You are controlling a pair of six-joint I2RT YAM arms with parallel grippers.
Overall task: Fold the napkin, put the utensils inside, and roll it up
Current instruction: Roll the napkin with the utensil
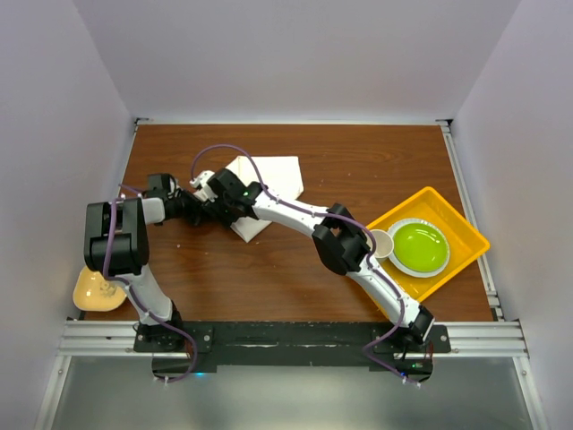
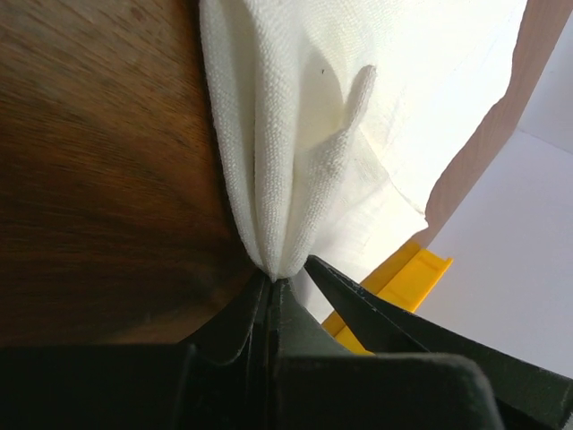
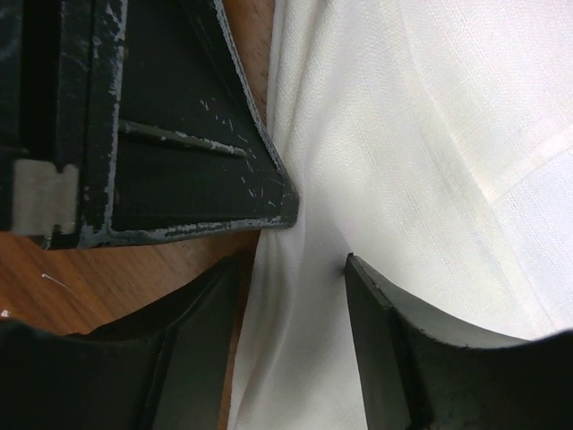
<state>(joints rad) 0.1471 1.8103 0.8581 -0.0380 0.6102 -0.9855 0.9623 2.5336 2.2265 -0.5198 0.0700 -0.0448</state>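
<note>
The white napkin (image 1: 269, 175) lies partly folded at the back middle of the table. My left gripper (image 1: 202, 213) reaches in from the left and is shut on a gathered fold of the napkin's (image 2: 295, 134) near edge, pinched at the gripper's (image 2: 273, 279) tips. My right gripper (image 1: 215, 195) is right beside it. In the right wrist view this right gripper (image 3: 291, 269) stands open, its fingers straddling a soft ridge of napkin (image 3: 421, 134), with the left gripper's fingers (image 3: 179, 134) close above. The utensils are out of view.
A yellow tray (image 1: 461, 224) sits at the right with a green plate (image 1: 419, 246) and a white cup (image 1: 380, 243) in it. A tan object (image 1: 97, 291) lies at the near left edge. White walls enclose the brown table (image 1: 376, 170).
</note>
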